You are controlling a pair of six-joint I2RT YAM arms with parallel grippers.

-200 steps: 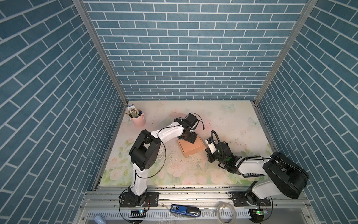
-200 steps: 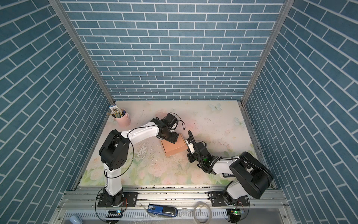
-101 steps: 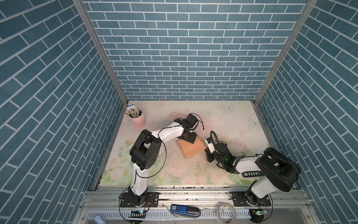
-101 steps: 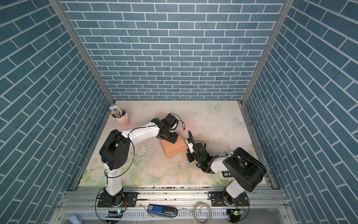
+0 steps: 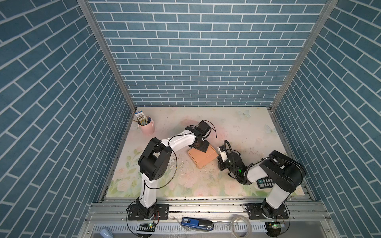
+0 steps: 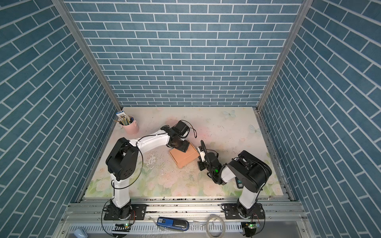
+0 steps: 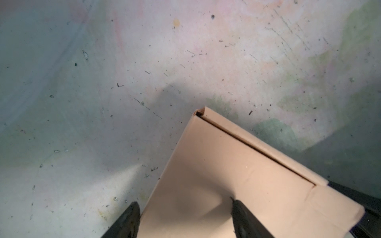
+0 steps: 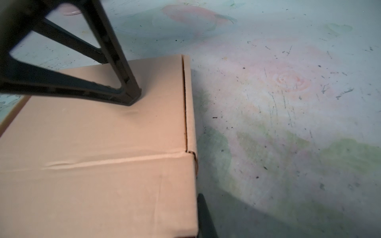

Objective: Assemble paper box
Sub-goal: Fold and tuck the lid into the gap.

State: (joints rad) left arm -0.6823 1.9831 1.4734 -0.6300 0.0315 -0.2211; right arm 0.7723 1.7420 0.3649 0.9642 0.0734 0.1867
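1. Pos.: paper box (image 5: 203,157) sits folded & lidded near mid-mat (image 5: 237,127), corner-on to the arms, betw. both grippers. The calculator (image 5: 266,182) lies well apart, partly under the right arm.
2. left gripper (image 7: 184,206) stands wide & holds nothing. One pad (image 8: 132,96) presses down on the lid near a corner; the other finger hangs off the box edge, over the mat.
3. right gripper (image 5: 221,153) is closed down, w/ nothing betw. its fingers as far as I can see. It sits just beside the box's side wall on the right arm's side.
4. Step, prob.: seat the lid flap fully. The seam (image 8: 185,103) along the lid edge shows a thin dark gap & the corner (image 7: 200,113) gapes a bit, so the tuck looks nearly done, not flush.
5. Use the left pad as a hold-down only, light force. The lid has a small dent (image 8: 132,112) by it; thin card will crease w/ more.
6. Push w/ the closed right tip flat vs. the wall, square to it, low & slow, so the box doesn't pivot round the left pad.
7. Risk: the crumpled spot (image 8: 191,153) at the seam's end may tear or snag. Ease off if the wall bows.
8. Check the seam closes evenly end to end before lifting either arm.
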